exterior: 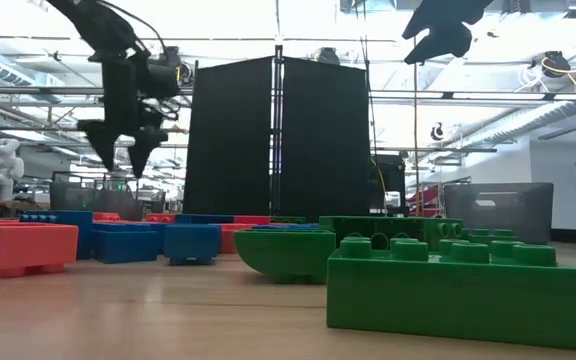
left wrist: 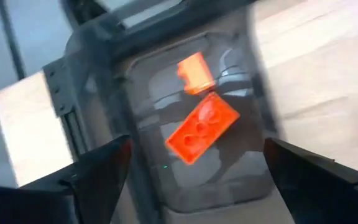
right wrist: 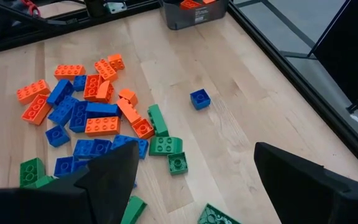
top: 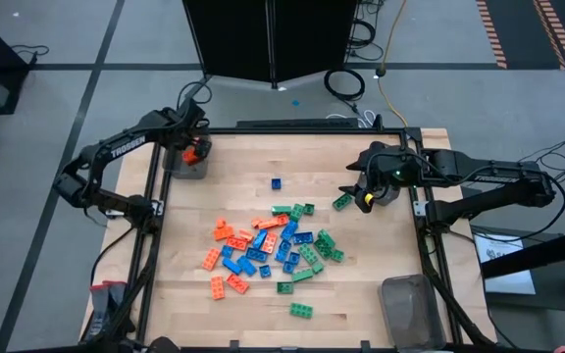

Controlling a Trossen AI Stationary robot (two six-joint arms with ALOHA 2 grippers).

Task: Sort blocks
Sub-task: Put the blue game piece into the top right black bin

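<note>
Left claw [top: 196, 147]: over the translucent grey plastic bin [top: 178, 167] at the far left corner of the light wooden worktop [top: 381, 255]; fingers spread wide, nothing held between them.
Left bin contents: the left wrist view shows 2 orange studded plastic bricks [left wrist: 201, 127] in the bin, blurred, between the dark fingers [left wrist: 92, 171].
Right claw [top: 359, 191]: above the worktop on the right side, toward the far edge; fingers wide apart, empty.
Block pile [top: 268, 250]: loose cluster of small orange, blue and green studded plastic bricks in the middle of the worktop; orange mostly on the left side, green mostly on the right, blue mixed through.
Stray blue brick [top: 276, 183]: small, square, alone on the worktop between the pile and the far edge.
Green brick near right claw [top: 341, 202]: lies just beside the claw, apart from the pile.
Stray green brick, near side [top: 301, 311]: alone, toward the near edge.
Second grey bin [top: 412, 309]: near right corner of the worktop; contents cannot be told.
Low view: large green brick [exterior: 458, 285] closest to the camera, orange brick [exterior: 23, 247] at left.
</note>
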